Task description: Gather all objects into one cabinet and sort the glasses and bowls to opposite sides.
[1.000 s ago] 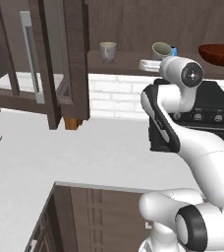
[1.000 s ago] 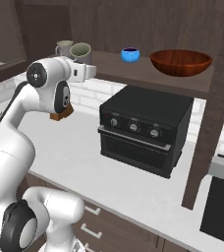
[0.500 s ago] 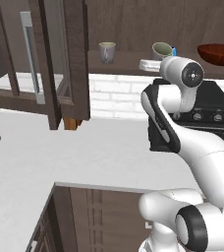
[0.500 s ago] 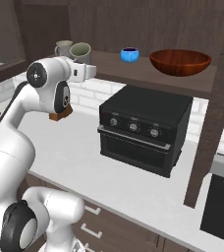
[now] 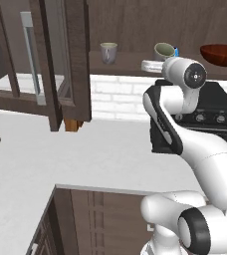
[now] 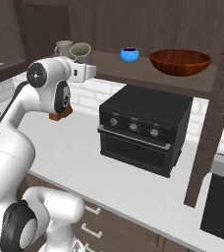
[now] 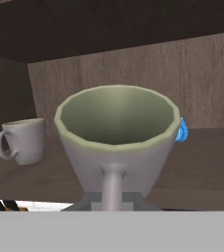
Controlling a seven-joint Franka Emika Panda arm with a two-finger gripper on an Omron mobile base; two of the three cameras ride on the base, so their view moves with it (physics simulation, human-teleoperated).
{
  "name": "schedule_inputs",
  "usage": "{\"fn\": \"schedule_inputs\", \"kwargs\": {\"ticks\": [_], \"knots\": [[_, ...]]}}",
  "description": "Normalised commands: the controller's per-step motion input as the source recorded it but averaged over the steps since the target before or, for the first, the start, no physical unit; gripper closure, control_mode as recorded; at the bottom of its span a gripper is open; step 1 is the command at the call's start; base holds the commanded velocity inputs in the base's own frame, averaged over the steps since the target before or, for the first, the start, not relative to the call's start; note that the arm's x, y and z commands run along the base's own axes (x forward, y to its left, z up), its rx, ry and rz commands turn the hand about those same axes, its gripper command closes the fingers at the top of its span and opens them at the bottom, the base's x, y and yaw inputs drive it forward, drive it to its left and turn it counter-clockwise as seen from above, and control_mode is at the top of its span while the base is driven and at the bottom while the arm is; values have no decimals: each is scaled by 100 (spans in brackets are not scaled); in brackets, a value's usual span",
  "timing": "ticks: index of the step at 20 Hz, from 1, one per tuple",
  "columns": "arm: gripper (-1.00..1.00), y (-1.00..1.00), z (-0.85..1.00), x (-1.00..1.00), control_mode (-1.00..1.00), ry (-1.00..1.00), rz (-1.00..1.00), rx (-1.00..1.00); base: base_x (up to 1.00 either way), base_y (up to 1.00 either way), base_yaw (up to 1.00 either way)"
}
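Mug point(image 7: 116, 133) clamped in gripper point(image 7: 113, 194), above shelf point(image 6: 133, 66), beside second mug point(image 7: 23, 140)

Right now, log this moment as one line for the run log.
pincer: shut on grey cup by its handle | second grey cup: on shelf beside it | blue cup, bowl: on shelf

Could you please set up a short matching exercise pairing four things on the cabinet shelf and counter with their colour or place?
Things:
1. bowl
2. small cup
3. oven
4. mug in the gripper

Descriptions:
A. black, on the counter below the shelf
B. bright blue
C. pale grey, nearest the arm's hand
D. red-brown, at the shelf's right end

Pairs: 1-D, 2-B, 3-A, 4-C
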Motion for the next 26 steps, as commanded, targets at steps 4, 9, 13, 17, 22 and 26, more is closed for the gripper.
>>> {"fn": "schedule_inputs", "kwargs": {"ticks": [4,9,13,17,22,26], "knots": [[100,0,0,0,100,0,0,0,0,0,0],[100,0,0,1,-100,0,0,0,0,0,0],[100,0,0,22,-100,1,1,0,0,0,0],[100,0,0,33,-100,6,3,0,0,0,0],[100,0,0,24,-100,5,2,0,0,0,0],[100,0,0,28,-100,5,1,0,0,0,0]]}}
